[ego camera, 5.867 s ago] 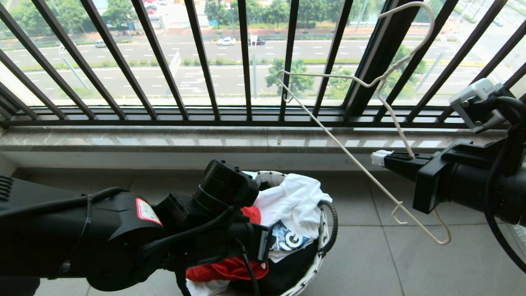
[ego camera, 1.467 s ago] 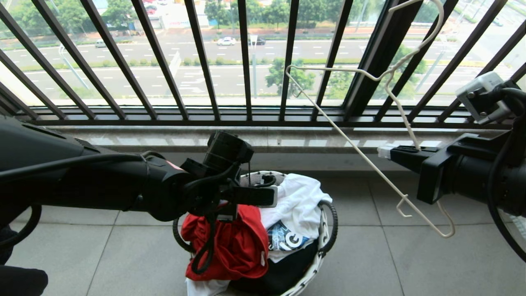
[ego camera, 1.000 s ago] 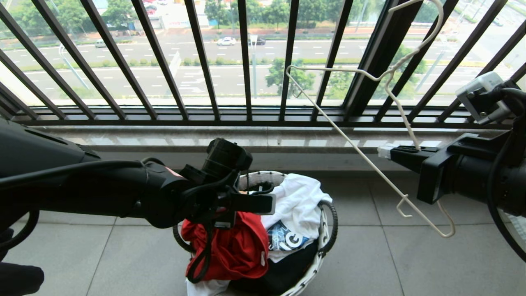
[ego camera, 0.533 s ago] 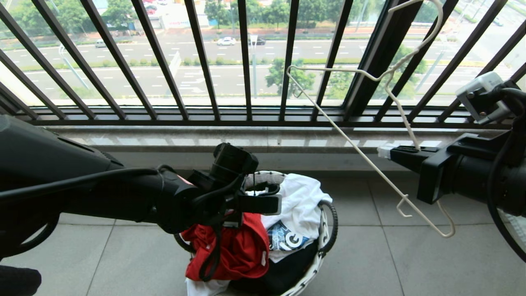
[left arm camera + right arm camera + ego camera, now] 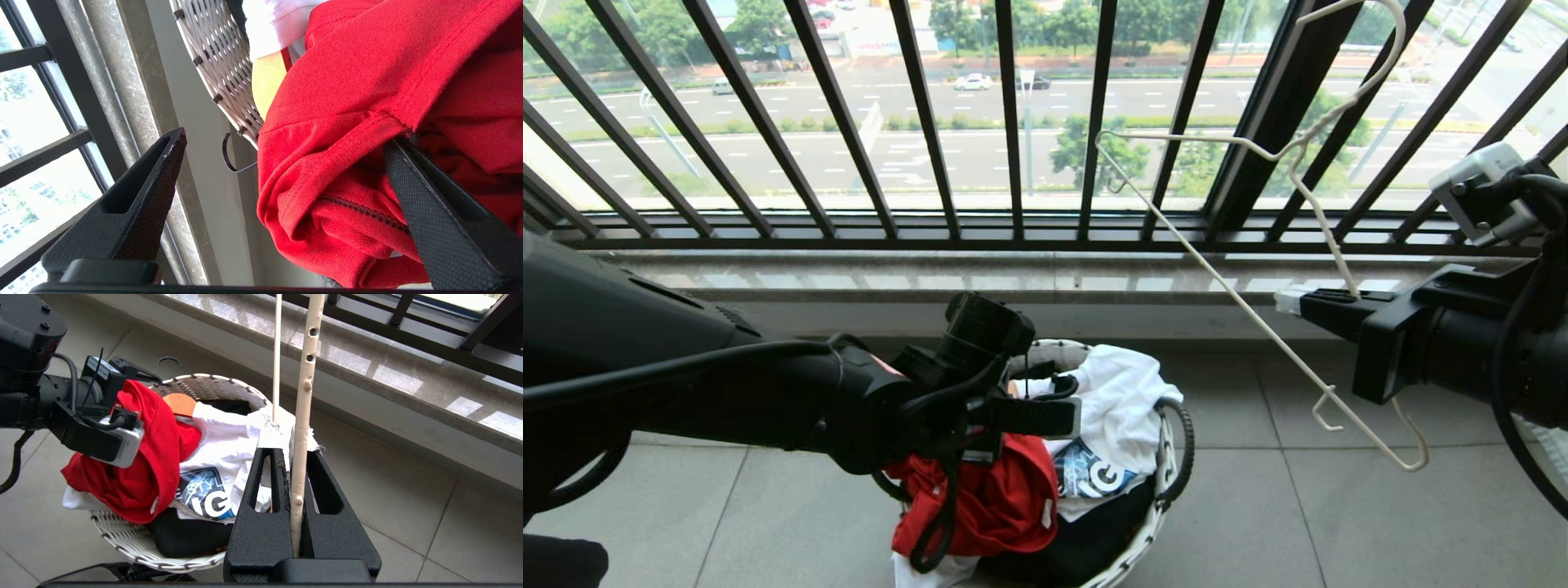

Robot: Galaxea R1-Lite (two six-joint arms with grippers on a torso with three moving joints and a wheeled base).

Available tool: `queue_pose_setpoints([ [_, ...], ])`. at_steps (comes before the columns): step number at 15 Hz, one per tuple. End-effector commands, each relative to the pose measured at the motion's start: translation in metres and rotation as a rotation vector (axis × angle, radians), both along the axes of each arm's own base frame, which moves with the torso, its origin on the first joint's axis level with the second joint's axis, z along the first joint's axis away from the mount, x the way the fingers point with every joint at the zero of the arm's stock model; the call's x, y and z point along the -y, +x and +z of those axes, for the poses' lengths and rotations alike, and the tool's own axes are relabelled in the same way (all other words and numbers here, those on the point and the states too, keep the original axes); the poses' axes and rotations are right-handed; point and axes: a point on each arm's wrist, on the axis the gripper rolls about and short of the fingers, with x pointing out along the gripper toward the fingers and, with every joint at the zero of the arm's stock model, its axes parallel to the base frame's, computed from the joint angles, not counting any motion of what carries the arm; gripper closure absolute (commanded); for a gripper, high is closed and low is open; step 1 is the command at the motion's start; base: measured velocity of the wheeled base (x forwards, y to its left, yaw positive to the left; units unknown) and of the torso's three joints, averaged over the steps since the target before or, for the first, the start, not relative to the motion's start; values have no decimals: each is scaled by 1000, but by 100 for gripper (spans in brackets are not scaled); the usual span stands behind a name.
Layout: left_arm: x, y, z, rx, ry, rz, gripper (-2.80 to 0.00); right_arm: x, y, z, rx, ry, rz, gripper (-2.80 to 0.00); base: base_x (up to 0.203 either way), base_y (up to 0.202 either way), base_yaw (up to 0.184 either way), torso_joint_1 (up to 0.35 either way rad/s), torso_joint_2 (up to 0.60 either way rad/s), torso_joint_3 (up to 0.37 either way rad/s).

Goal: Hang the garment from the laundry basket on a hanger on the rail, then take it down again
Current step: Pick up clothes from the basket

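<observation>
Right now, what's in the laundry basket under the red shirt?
In the laundry basket, under the red shirt: a white garment with blue print, something black below. Anything deeper is covered.

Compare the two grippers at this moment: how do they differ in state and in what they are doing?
The left gripper stands wide open at the laundry basket, one finger tucked into the red T-shirt; the right gripper is shut on the wire hanger. The left is low over the basket; the right holds its hanger up, off to the side. Both are black with textured pads.
</observation>
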Motion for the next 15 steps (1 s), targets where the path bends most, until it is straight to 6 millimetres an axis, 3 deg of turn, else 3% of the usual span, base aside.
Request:
queue_pose_setpoints([
  [1,-1,-1,-2,1,6,-1,-280,0,0,0,2,0,1,0,0,0,0,0,0,0],
  [4,4,4,-11,-13,13,1,-280,0,0,0,2,0,1,0,0,0,0,0,0,0],
  [10,15,19,23,88,-70,4,-280,-1,2,-2,-6,-5,1,0,0,0,0,0,0,0],
  [15,13,18,17,69,-69,18,-280,-1,2,-2,-5,-4,1,0,0,0,0,0,0,0],
])
